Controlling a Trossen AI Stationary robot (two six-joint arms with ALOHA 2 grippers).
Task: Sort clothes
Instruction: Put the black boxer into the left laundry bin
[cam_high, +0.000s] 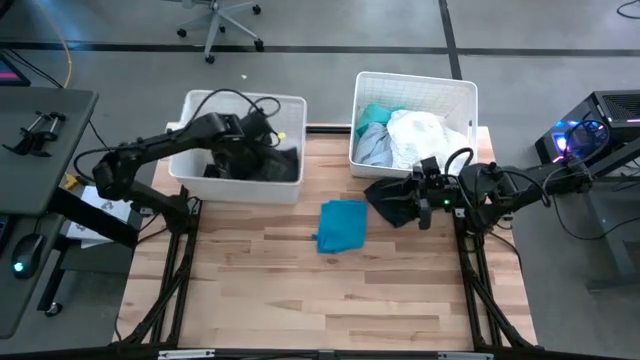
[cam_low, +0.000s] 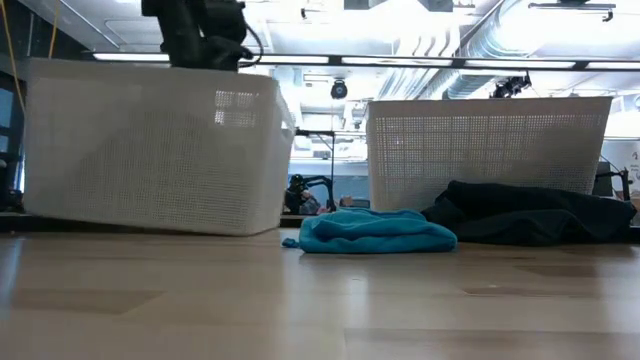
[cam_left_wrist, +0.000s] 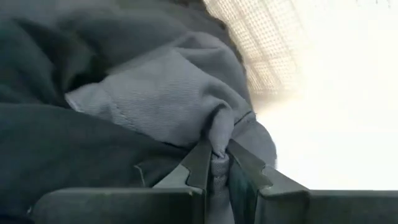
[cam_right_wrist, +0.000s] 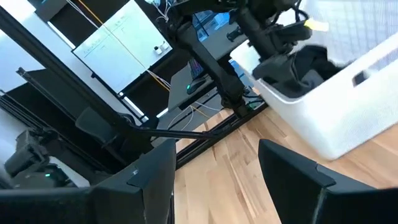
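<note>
My left gripper (cam_high: 252, 140) reaches down into the left white basket (cam_high: 190, 170) and is shut on a dark grey garment (cam_left_wrist: 155, 99) that lies on other dark clothes (cam_high: 275, 165). My right gripper (cam_right_wrist: 214, 186) is open and empty, high above a black garment (cam_high: 392, 200) that lies flat on the table. A teal garment (cam_high: 342, 225) lies on the table's middle. The right white basket (cam_high: 470, 95) holds teal, pale grey-blue and white clothes (cam_high: 415, 135). My left gripper pinches a bunched fold of the dark grey garment (cam_left_wrist: 217, 134) between its two fingers (cam_left_wrist: 198, 165). The fingers come from above, pointing down into the basket. The cloth puckers toward the fingers, and the rest of it lies on the dark clothes in the basket.
Both baskets stand along the table's far edge with a gap between them. In the low view the teal garment (cam_low: 375, 232) and the black garment (cam_low: 530, 212) lie in front of the right basket (cam_low: 490, 145). Bare wood shows across the table's near half (cam_high: 320, 300).
</note>
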